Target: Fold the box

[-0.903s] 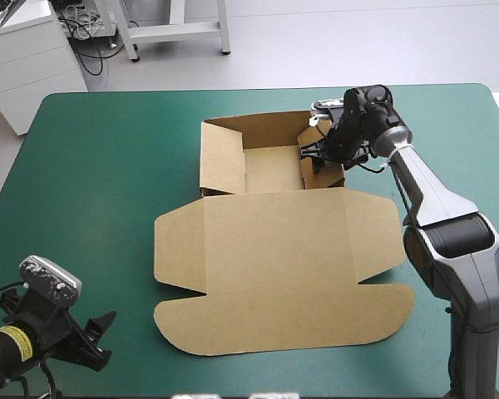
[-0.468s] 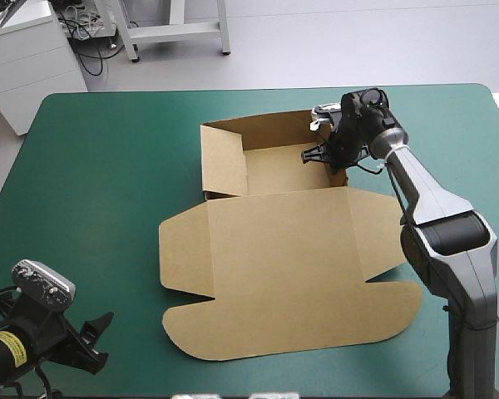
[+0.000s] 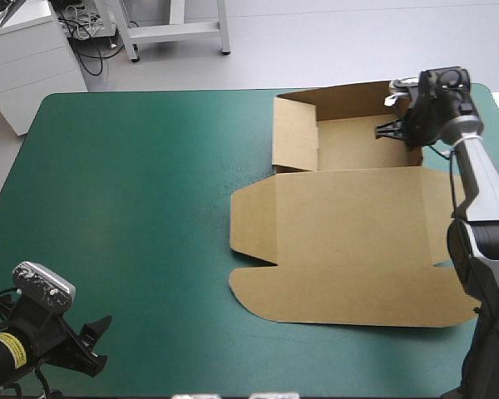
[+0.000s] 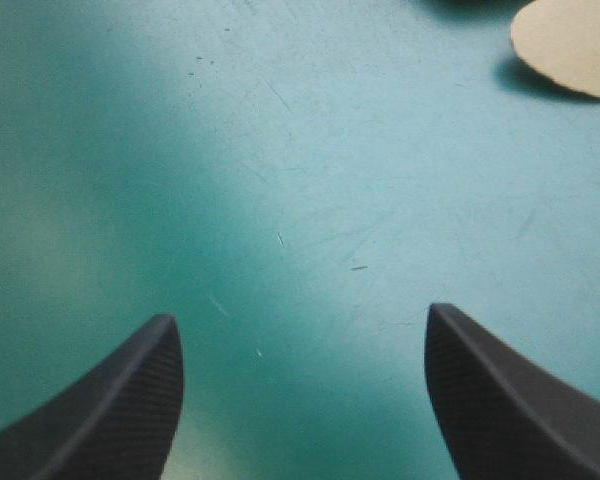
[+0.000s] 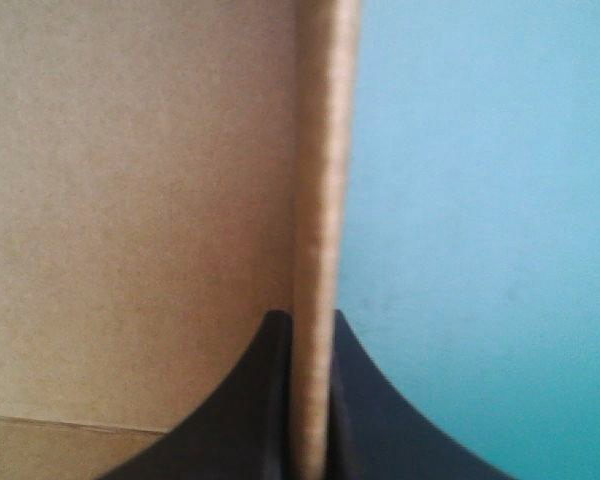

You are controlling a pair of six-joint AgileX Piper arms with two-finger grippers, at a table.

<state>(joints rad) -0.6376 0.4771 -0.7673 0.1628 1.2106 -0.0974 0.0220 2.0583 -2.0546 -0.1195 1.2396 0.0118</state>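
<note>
Hanging near the front left corner of the teal-green cover (image 3: pixel 133 191), the left gripper (image 3: pixel 100 342) holds its black fingers (image 4: pixel 110 410) wide apart over bare cloth, a rounded corner of the brown box (image 4: pixel 570 45) ahead of it and off to one side. Farther right, the box lies on the cover's right half, lid flat toward the front, tray walls raised at the far side. The right gripper (image 3: pixel 391 131) is clamped on the tray's right wall, the board's edge pinched between its fingers.

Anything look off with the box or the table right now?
Nothing damaged or spilled. The box sits far toward the right edge of the table, its lid's right side hidden behind the right arm, so overhang can't be ruled out. The right gripper is shut on the box's right wall.
</note>
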